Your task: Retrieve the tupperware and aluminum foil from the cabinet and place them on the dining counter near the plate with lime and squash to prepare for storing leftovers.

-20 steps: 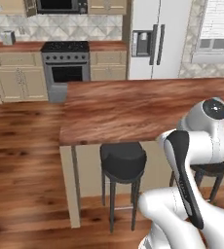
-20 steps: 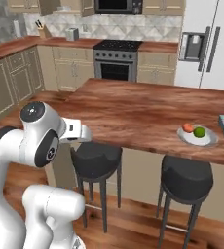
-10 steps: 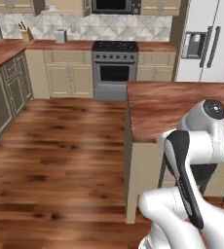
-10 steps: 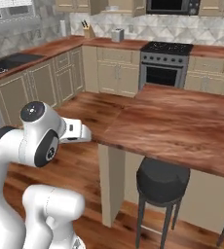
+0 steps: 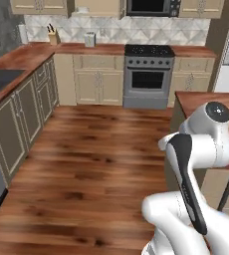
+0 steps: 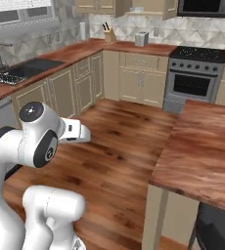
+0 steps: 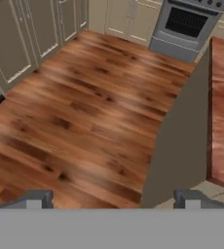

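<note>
Plenty of bare wood floor [image 7: 84, 112] fills my frame's left; the dining counter's [image 7: 223, 107] edge runs down the right. My claw [image 7: 111, 199] hangs wide, empty, arm folded.

You see the dining counter [image 6: 202, 151] cut off at the right edge. The stool [image 6: 217, 229] beneath it is cropped at the corner.

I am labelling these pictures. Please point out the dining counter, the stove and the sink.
dining counter [image 6: 202, 151]: right base view, bare wooden top.
stove [image 5: 147, 74]: left base view, oven door front.
sink [image 6: 17, 71]: right base view, dark basin.
</note>
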Motion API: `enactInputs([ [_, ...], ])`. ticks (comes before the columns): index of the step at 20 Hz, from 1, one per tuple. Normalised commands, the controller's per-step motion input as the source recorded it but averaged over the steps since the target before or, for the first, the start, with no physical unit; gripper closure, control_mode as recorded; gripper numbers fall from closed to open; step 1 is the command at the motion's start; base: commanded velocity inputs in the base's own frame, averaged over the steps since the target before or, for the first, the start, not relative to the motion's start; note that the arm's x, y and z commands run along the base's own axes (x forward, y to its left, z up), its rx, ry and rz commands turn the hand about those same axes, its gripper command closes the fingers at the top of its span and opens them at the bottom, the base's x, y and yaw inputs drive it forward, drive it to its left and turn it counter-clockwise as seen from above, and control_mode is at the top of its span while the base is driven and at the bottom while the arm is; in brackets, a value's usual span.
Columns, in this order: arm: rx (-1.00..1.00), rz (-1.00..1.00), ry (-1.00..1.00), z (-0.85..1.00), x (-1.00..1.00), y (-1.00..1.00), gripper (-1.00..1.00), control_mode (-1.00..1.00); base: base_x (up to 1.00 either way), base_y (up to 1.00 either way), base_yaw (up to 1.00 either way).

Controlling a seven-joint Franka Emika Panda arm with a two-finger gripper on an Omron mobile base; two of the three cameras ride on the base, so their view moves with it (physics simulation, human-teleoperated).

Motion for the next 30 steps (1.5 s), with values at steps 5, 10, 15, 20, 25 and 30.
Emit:
enactInputs([
  [5,0.0,0.0,0.0,0.0,0.0,0.0,-1.0,1.0,1.0,0.73,-0.05],
  [10,0.0,0.0,0.0,0.0,0.0,0.0,-1.0,1.0,1.0,0.6,-0.22],
  [15,0.0,0.0,0.0,0.0,0.0,0.0,-1.0,1.0,1.0,0.41,-0.28],
  [20,0.0,0.0,0.0,0.0,0.0,0.0,-1.0,1.0,1.0,0.39,-0.25],
  [25,0.0,0.0,0.0,0.0,0.0,0.0,-1.0,1.0,1.0,0.63,-0.15],
  [30,0.0,0.0,0.0,0.0,0.0,0.0,-1.0,1.0,1.0,0.68,-0.09],
])
